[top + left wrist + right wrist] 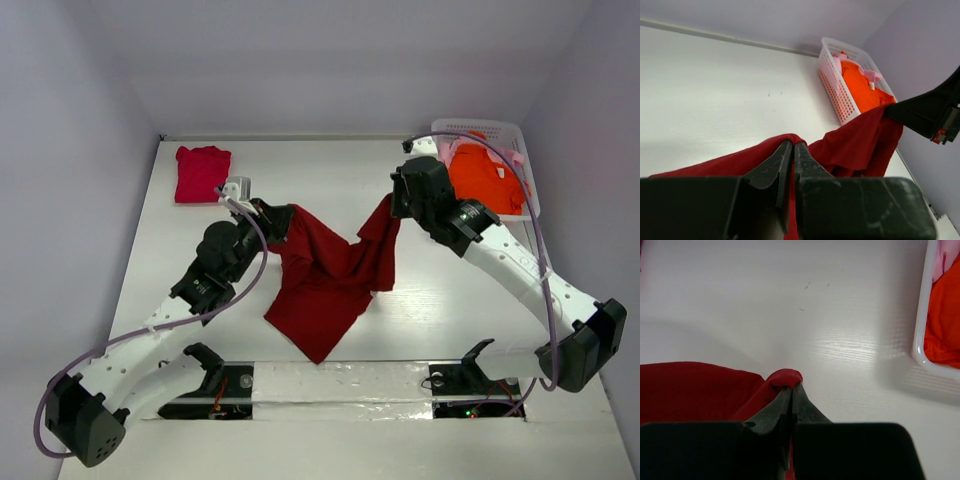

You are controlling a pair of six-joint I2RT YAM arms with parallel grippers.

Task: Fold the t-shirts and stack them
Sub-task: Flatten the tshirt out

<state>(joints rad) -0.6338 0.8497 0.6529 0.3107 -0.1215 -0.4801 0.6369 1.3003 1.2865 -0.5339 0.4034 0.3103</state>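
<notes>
Dark red t-shirt (325, 280) hung lifted at two points, probably to spread it for folding. Left gripper (792, 147) and right gripper (791, 387) each pinched its edge.

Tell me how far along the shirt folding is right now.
Done: the crimson-pink shirt lies folded at the far left of the table. In hand: the left gripper and right gripper are both shut on the dark red shirt, lifting its top edge while the rest sags to the table. Left: the orange shirt and pale pink shirt sit bunched in the basket; nothing is stacked.
</notes>
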